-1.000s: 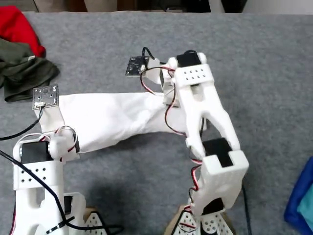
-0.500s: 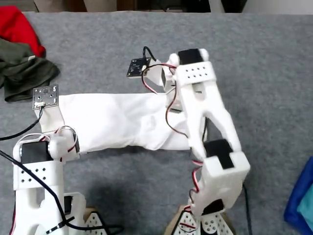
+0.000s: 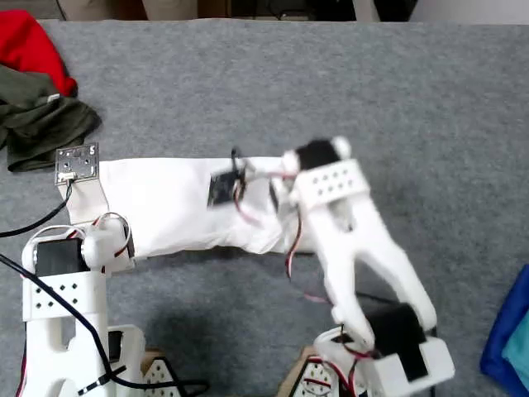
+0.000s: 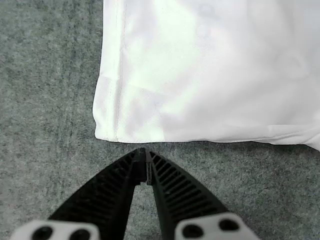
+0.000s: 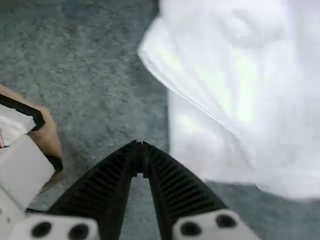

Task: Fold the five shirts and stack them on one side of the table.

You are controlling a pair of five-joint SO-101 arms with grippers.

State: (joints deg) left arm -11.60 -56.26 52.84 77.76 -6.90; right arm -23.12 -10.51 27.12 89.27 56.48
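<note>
Just ahead of your left gripper [image 4: 145,152], with its black, ribbed fingers [image 4: 110,185], the shirt [image 4: 210,70] is plain white and unpatterned. The table cover [image 4: 45,75] under the jaws is mottled grey. Your right gripper [image 5: 140,146] shows the same black ribbing. Well away from both jaws lie a red garment [image 3: 29,45], a dark olive garment [image 3: 41,120] and a blue garment [image 3: 508,331]. The arms [image 3: 347,240] are white with red wires [image 3: 248,211].

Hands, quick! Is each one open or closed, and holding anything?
Left hand: closed, holding nothing, just off the white shirt.
Right hand: closed, holding nothing, beside the same shirt.
</note>
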